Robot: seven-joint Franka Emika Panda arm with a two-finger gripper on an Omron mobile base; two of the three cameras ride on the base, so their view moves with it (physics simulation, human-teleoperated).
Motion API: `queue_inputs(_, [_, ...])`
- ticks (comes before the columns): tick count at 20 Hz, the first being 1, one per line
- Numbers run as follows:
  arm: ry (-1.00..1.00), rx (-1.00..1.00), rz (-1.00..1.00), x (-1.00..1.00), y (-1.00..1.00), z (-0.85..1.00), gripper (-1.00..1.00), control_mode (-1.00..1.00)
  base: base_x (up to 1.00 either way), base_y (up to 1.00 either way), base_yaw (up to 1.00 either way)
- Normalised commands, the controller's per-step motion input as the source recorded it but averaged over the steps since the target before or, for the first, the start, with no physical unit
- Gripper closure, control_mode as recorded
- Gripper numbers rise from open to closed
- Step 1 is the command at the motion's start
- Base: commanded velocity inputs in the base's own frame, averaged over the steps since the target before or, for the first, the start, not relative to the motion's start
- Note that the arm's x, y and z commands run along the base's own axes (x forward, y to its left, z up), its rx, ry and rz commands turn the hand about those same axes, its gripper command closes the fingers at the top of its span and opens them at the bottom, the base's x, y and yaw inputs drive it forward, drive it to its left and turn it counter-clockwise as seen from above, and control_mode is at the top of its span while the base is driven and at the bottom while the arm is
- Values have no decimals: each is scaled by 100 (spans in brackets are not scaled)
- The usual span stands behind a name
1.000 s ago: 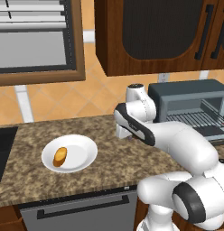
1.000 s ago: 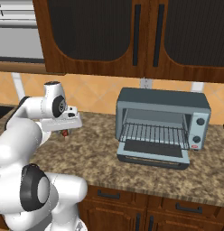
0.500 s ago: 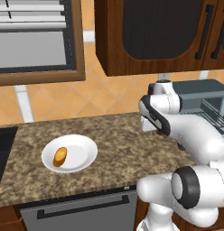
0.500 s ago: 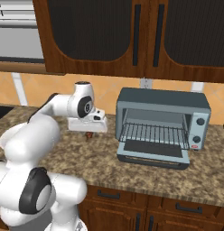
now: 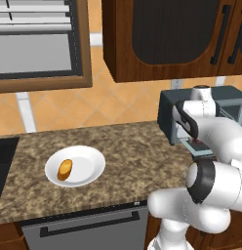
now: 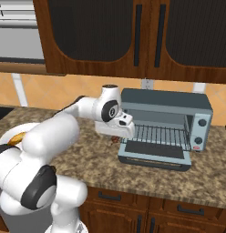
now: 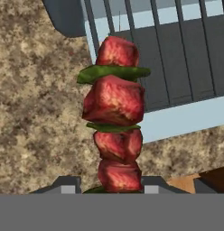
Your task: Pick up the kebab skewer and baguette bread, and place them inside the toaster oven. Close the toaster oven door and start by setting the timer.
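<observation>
Kebab skewer (image 7: 115, 131) clamped between fingertips (image 7: 152, 184) of gripper (image 7: 109, 187), jaws closed tight on its lower end; red meat chunks with green slices seen stacked up along it in hand view. Skewer held just over granite counter (image 6: 92, 161), right at left front corner of toaster oven (image 6: 167, 125). Toaster oven door (image 6: 153, 157) folded down flat, wire rack (image 6: 160, 135) exposed inside. Baguette bread (image 5: 65, 169) left lying on white plate (image 5: 89, 163), well apart from oven, over toward counter's left side.
</observation>
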Motion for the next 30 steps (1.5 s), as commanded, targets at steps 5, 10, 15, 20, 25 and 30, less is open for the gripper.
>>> queue_inputs(5, [-4,0,0,12,-64,2,100,-100,0,0,0])
queue_inputs(10, [-3,0,0,33,-11,-11,100,-100,0,0,0])
queue_inputs(15, [-3,0,0,50,0,-5,100,-100,0,0,0])
queue_inputs(20, [0,0,0,38,0,-21,100,-100,0,0,0])
queue_inputs(25, [0,0,0,18,-1,-21,100,-100,0,0,0])
queue_inputs(30, [0,0,0,1,-2,-15,100,-100,0,0,0])
